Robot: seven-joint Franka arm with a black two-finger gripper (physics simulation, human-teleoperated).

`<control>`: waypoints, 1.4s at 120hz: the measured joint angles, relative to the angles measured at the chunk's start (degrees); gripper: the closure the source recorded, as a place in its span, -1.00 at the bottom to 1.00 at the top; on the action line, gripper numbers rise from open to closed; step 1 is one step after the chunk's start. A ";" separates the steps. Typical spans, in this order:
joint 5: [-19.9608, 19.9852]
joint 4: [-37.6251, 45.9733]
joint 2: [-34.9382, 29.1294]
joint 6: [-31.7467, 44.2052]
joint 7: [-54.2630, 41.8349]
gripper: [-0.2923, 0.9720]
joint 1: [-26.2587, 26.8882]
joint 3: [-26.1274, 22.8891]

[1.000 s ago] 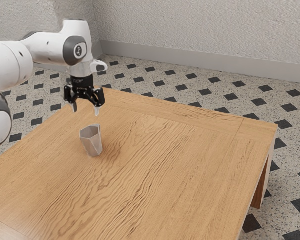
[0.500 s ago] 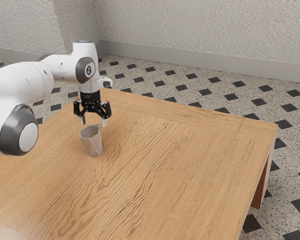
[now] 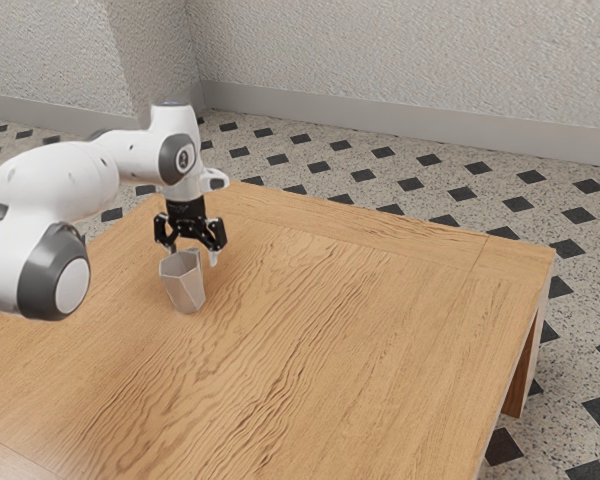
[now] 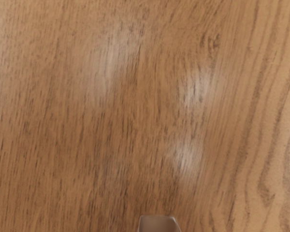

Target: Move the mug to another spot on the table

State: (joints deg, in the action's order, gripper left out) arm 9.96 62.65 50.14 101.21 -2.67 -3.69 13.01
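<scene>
Mug [image 3: 183, 281]: grey, faceted, upright on the table [image 3: 360, 330], toward the exterior view's left.
Gripper [image 3: 190, 250]: fingers spread, just above the mug's mouth, touching nothing.
Descent: straight down, centred, so neither finger lands on the rim.
Close: gently; tapered sides may slip.

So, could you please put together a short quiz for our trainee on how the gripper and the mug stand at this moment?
1. True or false: the gripper is shut on the mug.
2. How is the mug placed? A) upright on the wooden table; B) lying on its side; C) lifted into the air.
3. Fill in: the gripper hangs just ___ the mug's rim.

Key: 1 false, the gripper is open; 2 A; 3 above.
</scene>
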 joint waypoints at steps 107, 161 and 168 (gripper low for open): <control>1.97 0.11 0.39 -0.02 -1.28 0.29 0.00 0.15; 2.96 -2.02 -0.02 -8.30 -1.24 0.43 0.00 1.06; 2.93 -2.88 -0.05 -10.27 -1.25 0.44 0.02 1.22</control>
State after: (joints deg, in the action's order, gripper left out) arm 12.89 59.78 50.09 90.93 -3.92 -3.67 14.24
